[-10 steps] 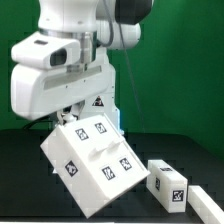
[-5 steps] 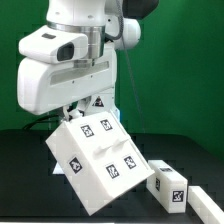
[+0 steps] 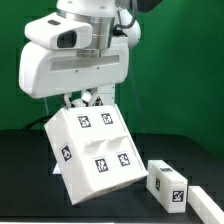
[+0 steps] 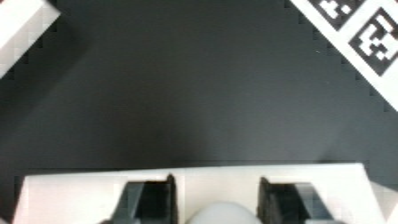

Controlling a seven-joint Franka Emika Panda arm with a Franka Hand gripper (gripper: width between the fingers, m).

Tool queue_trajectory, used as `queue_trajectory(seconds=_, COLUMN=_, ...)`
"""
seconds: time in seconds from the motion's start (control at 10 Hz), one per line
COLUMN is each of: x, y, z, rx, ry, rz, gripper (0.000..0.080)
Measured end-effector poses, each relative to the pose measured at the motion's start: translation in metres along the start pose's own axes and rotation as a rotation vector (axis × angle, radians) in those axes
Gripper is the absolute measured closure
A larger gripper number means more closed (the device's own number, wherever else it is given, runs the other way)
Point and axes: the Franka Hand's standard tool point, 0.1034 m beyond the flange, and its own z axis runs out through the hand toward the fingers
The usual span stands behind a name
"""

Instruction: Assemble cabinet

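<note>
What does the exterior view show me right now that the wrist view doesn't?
Only the exterior view: the whole cabinet box, held tilted by the jaws, the robot arm, a tagged small block and another white piece at the exterior view's right. Only the wrist view: a white surface with large tags at the frame edge; which part, I cannot tell. Both: the black table and probably the box, a slotted white edge in the wrist view.

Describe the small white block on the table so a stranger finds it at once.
Find the big tilted cabinet box under the robot arm. Beside it, toward the exterior view's right, the small block lies on the black table: low, oblong, ungripped.
</note>
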Motion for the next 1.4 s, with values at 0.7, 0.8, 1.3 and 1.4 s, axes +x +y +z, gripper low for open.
queue_trajectory(seconds=0.7, x=-0.005, y=-0.015, z=0.011, rx=0.035, ry=-0.073, rz=0.144, gripper=0.0587)
queue_trajectory(seconds=0.8, x=-0.006, y=-0.022, z=0.014, rx=0.036, ry=-0.104, rz=0.181, gripper=0.0587)
queue_trajectory(seconds=1.3, x=-0.005, y=-0.029, z=0.024, rx=0.067, ry=-0.169, rz=0.201, gripper=0.0587)
queue_trajectory(seconds=1.4, x=-0.006, y=-0.031, z=0.025, rx=0.076, ry=-0.187, rz=0.208, gripper=0.0587)
